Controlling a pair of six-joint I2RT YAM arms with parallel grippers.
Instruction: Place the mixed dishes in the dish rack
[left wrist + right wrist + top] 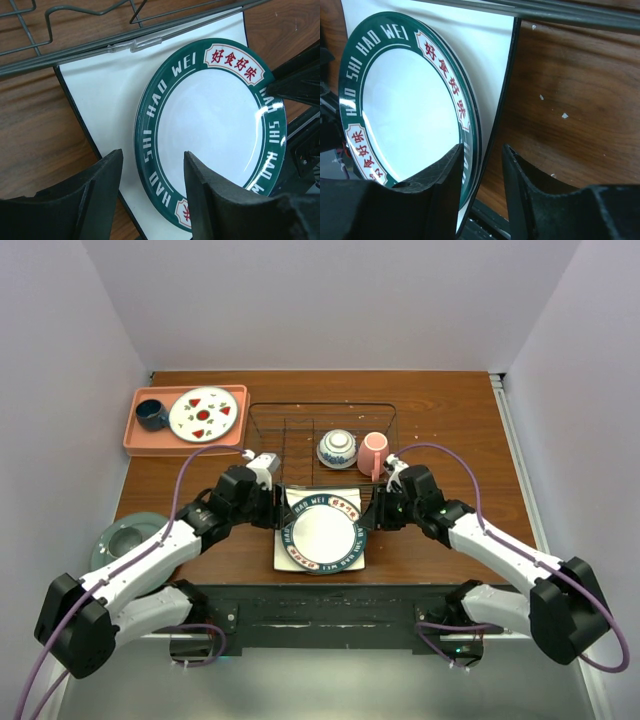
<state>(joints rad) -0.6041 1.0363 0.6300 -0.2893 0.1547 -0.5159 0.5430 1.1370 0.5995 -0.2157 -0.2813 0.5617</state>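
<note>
**Both claws flank the lettered plate**

At far left we see the pale green round plate [115, 537] on the table. Behind it, the salmon-pink tray [135, 435] carries the dark blue cup [151, 415] and the white plate with red marks [202, 414]. Our left gripper [152, 155] stands partly open, straddling the left rim of the round lettered plate [324, 532]. That plate lies on the white square plate [283, 558] just in front of the dish rack [320, 406], "HAO WEI" toward the rack. The rack's long axis runs left to right. It holds the patterned bowl [337, 448] and, to the right, the pink mug [372, 455]. Our right gripper [481, 147] has narrowly parted jaws around the plates' right edges; we cannot tell whether they pinch.
</note>
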